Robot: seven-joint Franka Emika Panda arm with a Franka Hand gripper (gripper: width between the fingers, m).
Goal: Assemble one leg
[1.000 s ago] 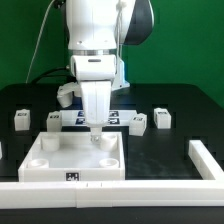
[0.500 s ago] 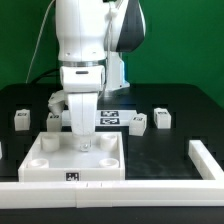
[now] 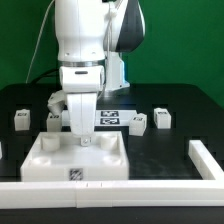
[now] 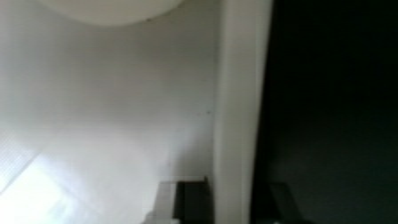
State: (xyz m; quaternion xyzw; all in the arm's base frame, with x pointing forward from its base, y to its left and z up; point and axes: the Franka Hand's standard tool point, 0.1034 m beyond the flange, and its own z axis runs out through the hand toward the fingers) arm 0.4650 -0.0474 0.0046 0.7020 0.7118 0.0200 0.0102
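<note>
The gripper (image 3: 80,138) is low at the tray (image 3: 105,170), seemingly clenched on its wall (image 4: 240,100), though the wrist view is dim. A leg (image 3: 160,118) stands apart on the table (image 3: 185,132). It is probably light, rigid, smooth plastic, best pinched on its flat sides at mid-height.

Bright, even exterior lighting; blurred, half-dark wrist close-up with soft glare.

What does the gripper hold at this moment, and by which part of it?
The gripper seems to hold the white tray-like part by its far wall; the wrist view shows that wall between the fingers.
</note>
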